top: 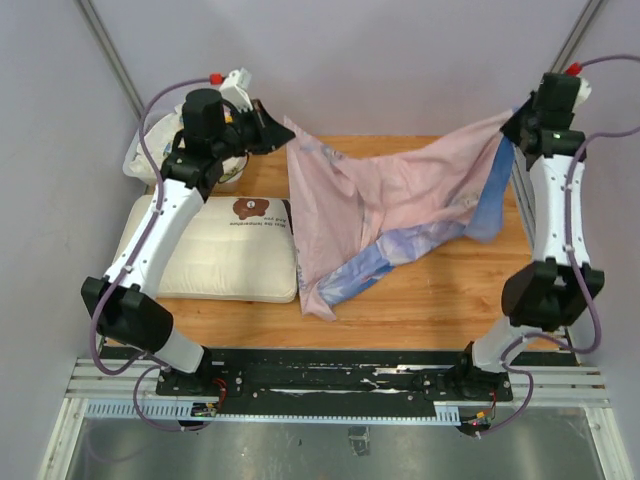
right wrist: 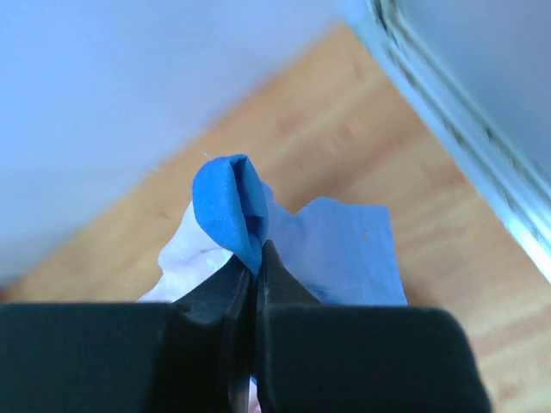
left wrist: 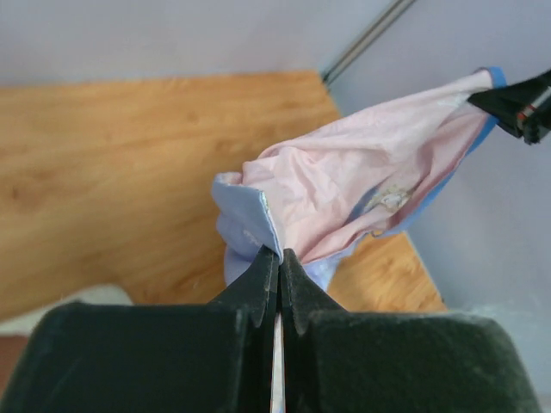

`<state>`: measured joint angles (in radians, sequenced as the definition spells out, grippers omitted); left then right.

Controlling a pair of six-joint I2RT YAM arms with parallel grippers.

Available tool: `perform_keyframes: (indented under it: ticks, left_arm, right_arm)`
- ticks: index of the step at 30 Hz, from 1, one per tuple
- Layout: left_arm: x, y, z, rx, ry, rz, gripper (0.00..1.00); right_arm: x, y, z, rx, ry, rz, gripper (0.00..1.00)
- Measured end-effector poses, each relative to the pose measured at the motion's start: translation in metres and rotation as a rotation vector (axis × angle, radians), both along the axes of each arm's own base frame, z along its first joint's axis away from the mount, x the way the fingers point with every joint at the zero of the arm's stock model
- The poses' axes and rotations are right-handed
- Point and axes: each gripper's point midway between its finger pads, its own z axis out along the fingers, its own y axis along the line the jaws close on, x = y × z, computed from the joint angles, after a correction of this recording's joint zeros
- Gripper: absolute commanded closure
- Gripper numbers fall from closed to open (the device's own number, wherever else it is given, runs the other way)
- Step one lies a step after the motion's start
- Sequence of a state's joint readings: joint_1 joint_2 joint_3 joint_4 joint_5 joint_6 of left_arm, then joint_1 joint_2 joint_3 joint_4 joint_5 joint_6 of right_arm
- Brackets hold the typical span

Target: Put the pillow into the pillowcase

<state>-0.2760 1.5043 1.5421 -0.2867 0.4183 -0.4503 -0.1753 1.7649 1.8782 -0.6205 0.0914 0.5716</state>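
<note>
The pillowcase (top: pixel 385 205) hangs stretched between both arms above the table, pale pink side up with blue showing along its lower edge. My left gripper (top: pixel 278 128) is shut on its left corner; in the left wrist view the gripper (left wrist: pixel 280 254) pinches the cloth (left wrist: pixel 344 185) at its tips. My right gripper (top: pixel 516 124) is shut on the right corner, and in the right wrist view the gripper (right wrist: pixel 256 267) clamps a blue fold of the pillowcase (right wrist: pixel 228 206). The cream pillow (top: pixel 235 260) with a brown bear face lies flat at the table's left, under my left arm.
A white plastic basket (top: pixel 150 160) sits at the back left behind the left arm. The pillowcase's lower tip (top: pixel 322 300) rests on the wooden table (top: pixel 440 300) next to the pillow. Grey walls close in on the left, back and right.
</note>
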Motion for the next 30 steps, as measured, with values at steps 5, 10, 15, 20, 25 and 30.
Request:
perform_keyframes:
  ticks: [5, 10, 15, 20, 25, 30]
  left_arm:
    - [0.001, -0.006, 0.086, -0.071, -0.177, -0.028, 1.00]
    - [-0.015, -0.011, 0.125, -0.122, -0.273, -0.088, 1.00]
    - [-0.033, -0.020, 0.115, -0.169, -0.261, -0.174, 1.00]
    - [-0.055, -0.030, 0.093, -0.226, -0.208, -0.277, 1.00]
    - [-0.070, -0.037, 0.084, -0.284, -0.167, -0.355, 1.00]
    - [-0.058, -0.043, 0.086, -0.316, -0.159, -0.368, 1.00]
  right_arm:
    - [-0.034, 0.012, 0.150, -0.064, -0.417, 0.071, 0.99]
    - [-0.073, 0.008, 0.213, -0.114, -0.599, 0.067, 0.99]
    - [-0.110, 0.001, 0.219, -0.139, -0.629, 0.027, 0.99]
    - [-0.141, -0.015, 0.226, -0.177, -0.643, -0.043, 0.99]
    - [-0.138, -0.031, 0.235, -0.194, -0.631, -0.087, 0.99]
    - [-0.083, -0.049, 0.222, -0.168, -0.579, -0.067, 0.99]
